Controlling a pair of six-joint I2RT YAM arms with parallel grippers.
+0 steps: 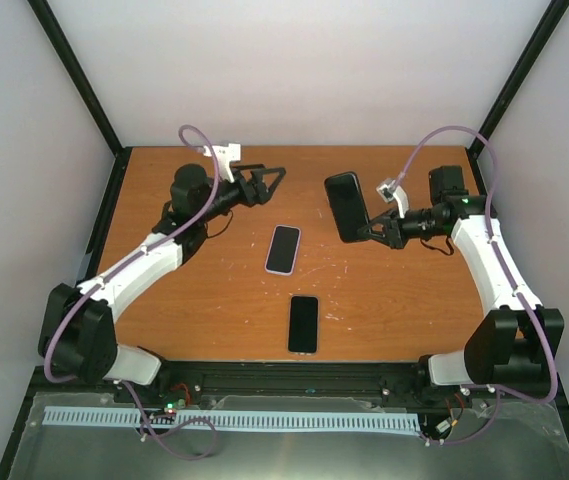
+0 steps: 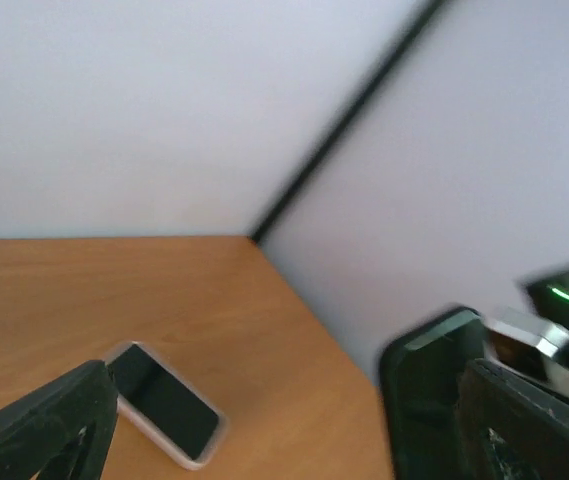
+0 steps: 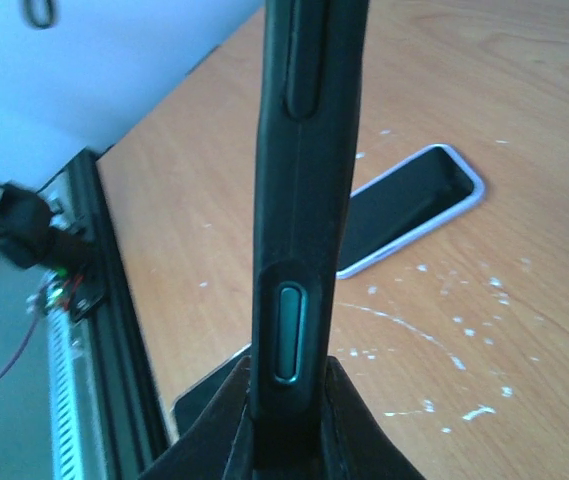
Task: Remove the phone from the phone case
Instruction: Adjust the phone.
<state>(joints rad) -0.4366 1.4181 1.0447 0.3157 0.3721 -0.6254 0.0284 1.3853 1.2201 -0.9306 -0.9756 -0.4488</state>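
Wooden tabletop (image 1: 394,300) between pale walls carries 2 phones lying flat near its middle: a pale-rimmed phone (image 1: 282,249) and, nearer the arms, a black phone (image 1: 303,323). Above it the right gripper (image 1: 372,232) pinches one end of a black phone case (image 1: 345,205) raised off the table, while the left gripper (image 1: 272,185) hangs spread wide, touching nothing.

Soft, even light fills the overhead view. The table (image 1: 394,300) is sharp from edge to edge, shadows under the arms are faint, and the white walls carry a lilac tint. The left wrist view is blurred throughout: the left claw (image 2: 274,435), a pale-rimmed phone (image 2: 164,400) and a green light (image 2: 562,295) all smear. In the right wrist view the close phone case (image 3: 299,150) is dark and soft, the table beyond it is bright, and the upper left corner is washed out.
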